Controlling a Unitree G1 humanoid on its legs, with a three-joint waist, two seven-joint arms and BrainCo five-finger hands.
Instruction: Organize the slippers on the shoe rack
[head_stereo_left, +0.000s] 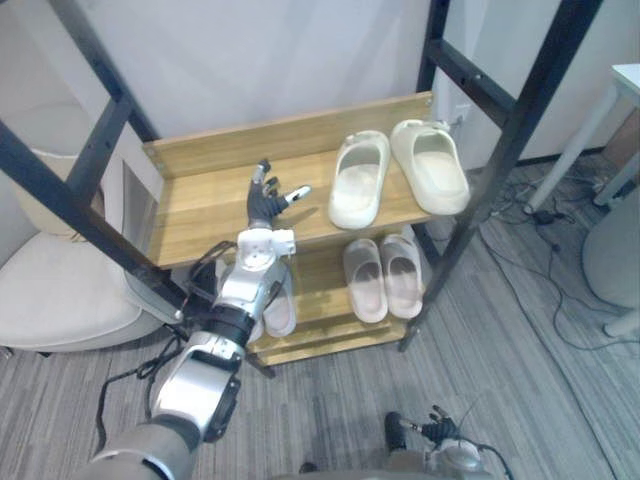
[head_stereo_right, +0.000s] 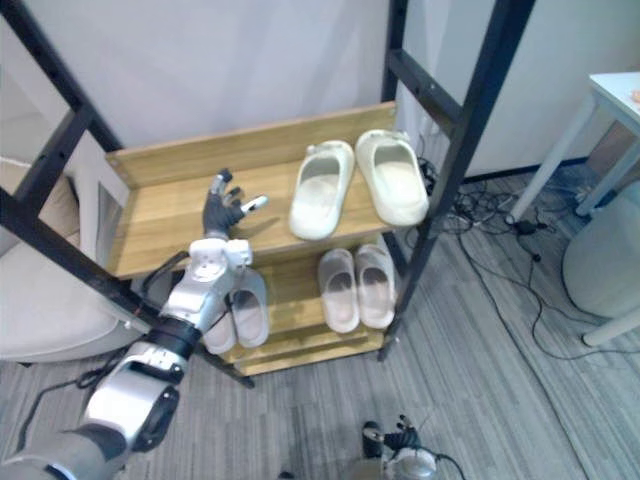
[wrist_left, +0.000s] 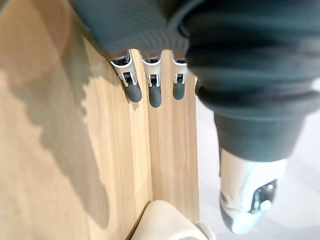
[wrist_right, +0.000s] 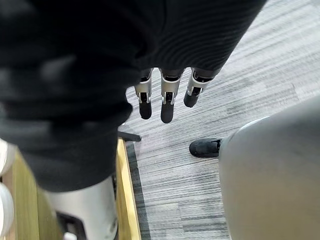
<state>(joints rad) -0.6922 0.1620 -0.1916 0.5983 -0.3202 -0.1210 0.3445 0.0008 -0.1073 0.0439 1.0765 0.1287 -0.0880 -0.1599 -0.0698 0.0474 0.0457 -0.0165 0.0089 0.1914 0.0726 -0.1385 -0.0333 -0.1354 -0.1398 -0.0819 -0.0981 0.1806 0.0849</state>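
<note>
Left hand (head_stereo_left: 268, 205): fingers (wrist_left: 155, 95) straight and spread, holding nothing, over the bare top shelf (head_stereo_left: 200, 215). The cream slippers (head_stereo_left: 358, 180) lie near that hand, to its right, not touching, long axes front to back. The right hand (wrist_right: 168, 95), open, hangs well below it. Judged: the left hand is nearer.

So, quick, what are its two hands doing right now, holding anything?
Left hand: open, fingers spread above the upper shelf, holding nothing.
Right hand: open, low over the floor, holding nothing.
</note>
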